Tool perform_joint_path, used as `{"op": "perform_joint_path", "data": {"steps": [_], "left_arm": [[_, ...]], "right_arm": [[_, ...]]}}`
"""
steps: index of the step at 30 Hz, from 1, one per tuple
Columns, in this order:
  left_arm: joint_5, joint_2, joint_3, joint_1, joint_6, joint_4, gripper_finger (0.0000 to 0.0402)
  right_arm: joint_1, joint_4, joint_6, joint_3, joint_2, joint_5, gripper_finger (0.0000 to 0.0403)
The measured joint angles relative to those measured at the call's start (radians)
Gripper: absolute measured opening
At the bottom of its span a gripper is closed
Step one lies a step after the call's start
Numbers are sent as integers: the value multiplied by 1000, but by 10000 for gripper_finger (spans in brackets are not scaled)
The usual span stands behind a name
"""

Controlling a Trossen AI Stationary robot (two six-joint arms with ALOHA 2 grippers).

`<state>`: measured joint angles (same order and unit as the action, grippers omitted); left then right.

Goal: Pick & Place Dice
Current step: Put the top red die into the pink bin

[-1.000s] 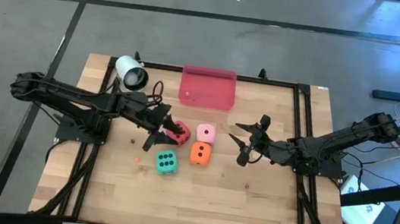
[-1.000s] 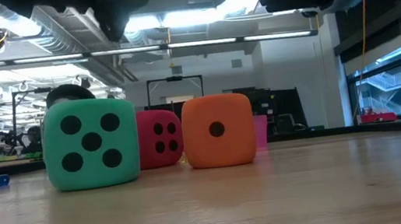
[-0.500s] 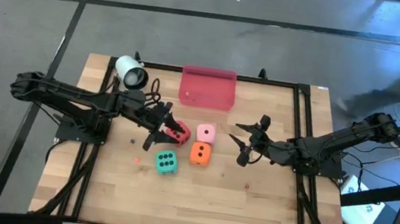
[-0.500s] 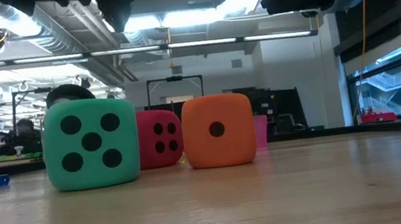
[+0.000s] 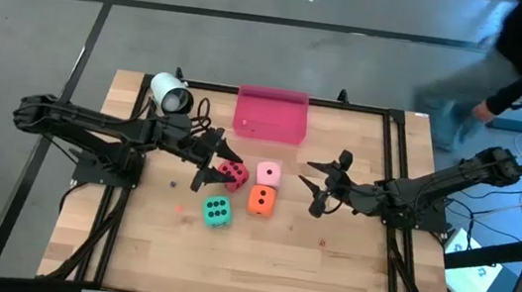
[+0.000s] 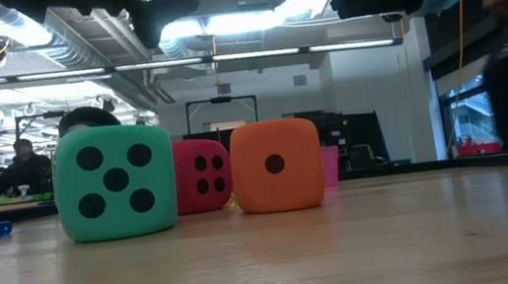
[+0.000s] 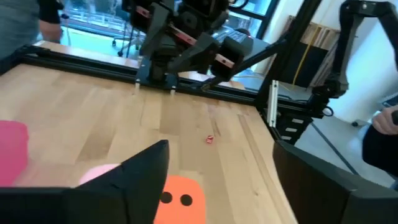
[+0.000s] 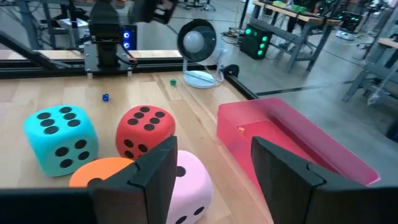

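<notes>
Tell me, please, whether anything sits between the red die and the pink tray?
Nothing visible does. The red die lies below the pink tray in the high view, with bare table between; the left gripper hangs open high above it.

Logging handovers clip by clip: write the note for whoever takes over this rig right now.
Left gripper: jaws open, high above the red die, gripping nothing.
Right gripper: jaws open and empty, waiting to the right of the dice.
Red die, pink die, orange die and green die all sit clustered on the table, mid-board.
Pink tray lies at the far edge, with no die in it.
Done: nothing placed.
Left: all four dice, presumably into the tray; red looks the likeliest first.
</notes>
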<state>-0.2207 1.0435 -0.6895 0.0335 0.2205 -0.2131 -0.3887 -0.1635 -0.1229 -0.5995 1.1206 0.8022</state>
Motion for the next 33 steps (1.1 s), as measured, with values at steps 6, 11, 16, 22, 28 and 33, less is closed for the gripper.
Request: {"op": "perform_joint_path", "data": {"steps": [6, 11, 16, 22, 28, 33], "left_arm": [[9, 0, 0, 9, 0, 0, 376], [23, 0, 0, 9, -23, 0, 395], [34, 0, 0, 9, -59, 5, 399], [130, 0, 0, 10, -120, 8, 398], [150, 0, 0, 9, -114, 15, 398], [150, 0, 0, 7, -76, 3, 398]], "right_arm": [[0, 0, 0, 0, 0, -18, 206], [0, 0, -1, 0, 0, -18, 206], [0, 0, -5, 0, 0, -18, 206], [0, 0, -26, 0, 0, -18, 206], [0, 1, -25, 0, 0, -18, 206], [0, 8, -19, 0, 0, -18, 206]]}}
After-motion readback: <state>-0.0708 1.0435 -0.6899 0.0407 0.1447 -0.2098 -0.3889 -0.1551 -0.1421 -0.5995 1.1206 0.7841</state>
